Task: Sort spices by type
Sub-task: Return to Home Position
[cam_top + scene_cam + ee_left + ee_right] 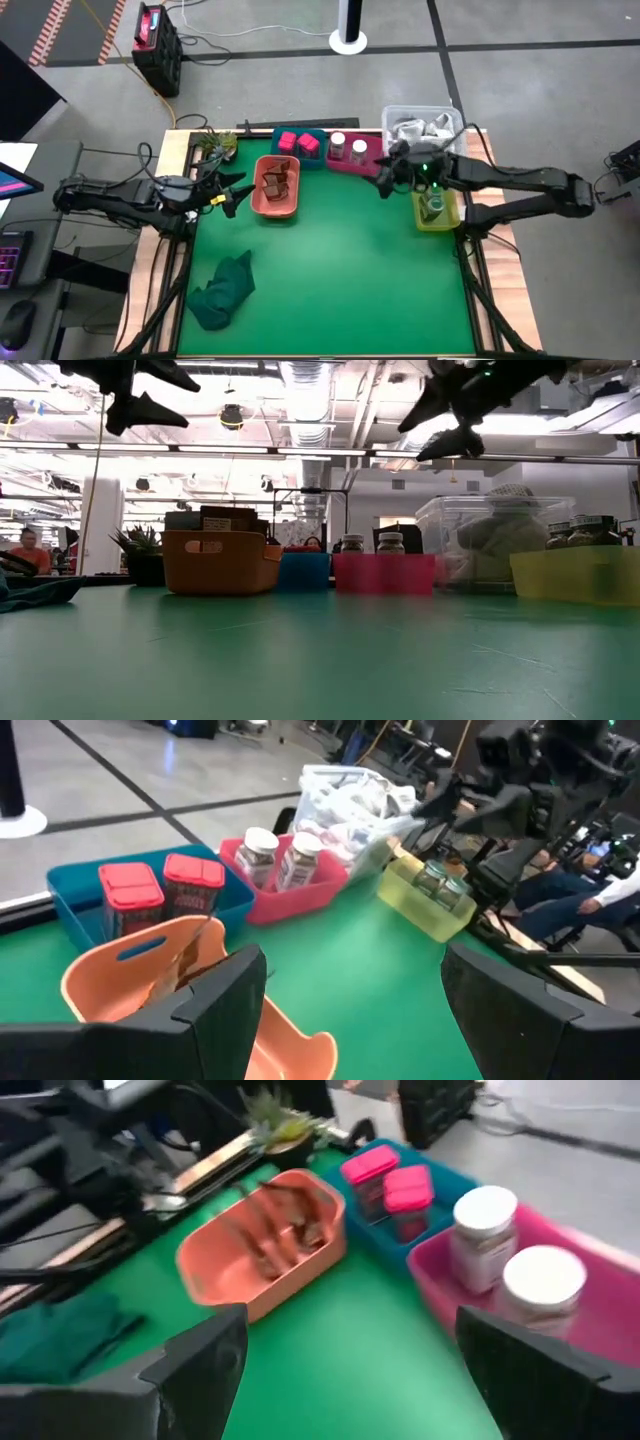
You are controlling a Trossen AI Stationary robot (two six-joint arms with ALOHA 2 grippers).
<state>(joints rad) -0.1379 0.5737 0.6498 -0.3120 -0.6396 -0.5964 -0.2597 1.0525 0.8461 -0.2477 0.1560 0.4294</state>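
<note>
- The left gripper (239, 194) hangs over the left edge of the green worktop (340, 270), just beside the orange bin (257, 192). Its two dark, blocky fingers (222, 1008) are spread wide with nothing between them.
- The right gripper (385, 177) hangs near the far right corner, between the pink bin (374, 150) and the yellow bin (450, 216). Its fingers (195, 1370) are also spread wide and hold nothing.
- The spices sit in smooth, rounded plastic bins along the far edge.
- The orange bin holds flat, squarish reddish-brown packets (280, 180).
- The blue bin (322, 137), touching the orange one, holds two squarish magenta boxes (288, 141) side by side.
- The pink bin next to it holds two white-topped round jars (338, 146), both upright.
- The translucent yellow bin at the right edge holds two greenish round jars (432, 877) of clear glass.
- A clear tub (390, 115) at the far right corner is filled with crinkled shiny packets (415, 128).
- A crumpled dark green cloth (222, 290) lies near the near left corner.
- A small spiky plant (213, 145) stands at the far left corner.
</note>
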